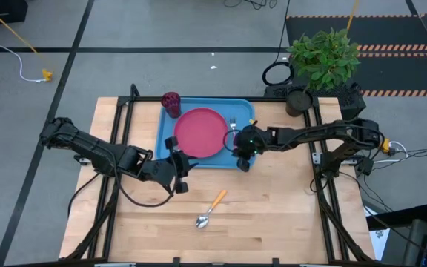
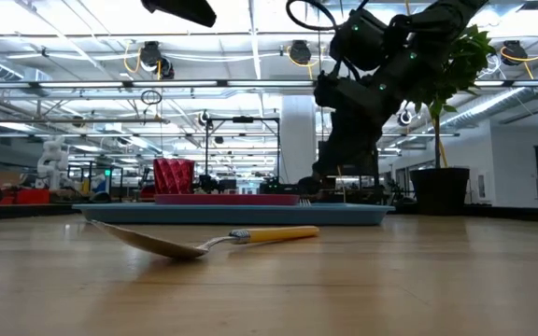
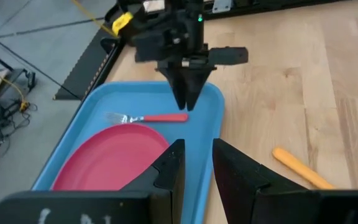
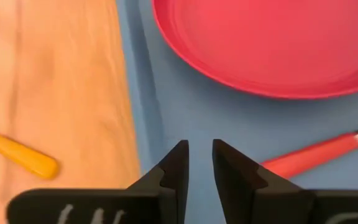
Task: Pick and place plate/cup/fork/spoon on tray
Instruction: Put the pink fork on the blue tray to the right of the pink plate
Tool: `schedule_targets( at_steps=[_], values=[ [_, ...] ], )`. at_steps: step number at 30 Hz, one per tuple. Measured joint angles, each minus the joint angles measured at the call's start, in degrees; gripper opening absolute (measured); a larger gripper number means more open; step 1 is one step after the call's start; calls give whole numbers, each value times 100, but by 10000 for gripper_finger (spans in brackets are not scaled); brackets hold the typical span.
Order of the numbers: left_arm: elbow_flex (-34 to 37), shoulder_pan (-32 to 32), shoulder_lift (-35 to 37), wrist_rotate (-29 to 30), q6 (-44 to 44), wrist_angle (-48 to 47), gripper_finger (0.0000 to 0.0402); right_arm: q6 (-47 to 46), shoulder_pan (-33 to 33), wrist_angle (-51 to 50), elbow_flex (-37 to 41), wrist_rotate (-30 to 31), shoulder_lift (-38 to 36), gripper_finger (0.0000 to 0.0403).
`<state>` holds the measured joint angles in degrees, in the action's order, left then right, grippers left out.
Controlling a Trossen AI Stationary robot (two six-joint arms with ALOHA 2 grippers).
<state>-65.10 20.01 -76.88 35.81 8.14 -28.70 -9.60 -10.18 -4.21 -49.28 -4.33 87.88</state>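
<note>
Jaws of the right gripper (image 1: 241, 152) stand narrow and empty above the fork (image 3: 146, 117) lying on the tray (image 1: 165, 141); only the spoon (image 1: 210, 208) remains on the worktop (image 1: 273, 215), needing 1 more pick.

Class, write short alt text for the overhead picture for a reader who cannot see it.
A blue tray on a wooden table holds a pink plate, a dark red cup and a fork. The right gripper sits over the tray's near right corner, and the left gripper is at its near edge. A yellow-handled spoon lies on the table.

I see a pale wooden table (image 1: 273, 215) — smooth plastic tray (image 1: 170, 141) and glossy plate (image 1: 199, 132), metal-bowled spoon (image 1: 211, 209) with plastic handle.
</note>
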Motion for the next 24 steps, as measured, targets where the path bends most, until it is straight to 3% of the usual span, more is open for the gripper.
schedule_targets(
  at_steps=[8,12,24],
  values=[
    [0,0,0,-106,985,-633,85,1483,-118,6,174,144,-4,8],
    [0,1,0,-194,1395,-767,85,1873,-203,244,388,133,-4,6],
    [361,-11,-590,-303,1555,308,85,2442,-224,1450,1138,148,-4,1]
  ],
)
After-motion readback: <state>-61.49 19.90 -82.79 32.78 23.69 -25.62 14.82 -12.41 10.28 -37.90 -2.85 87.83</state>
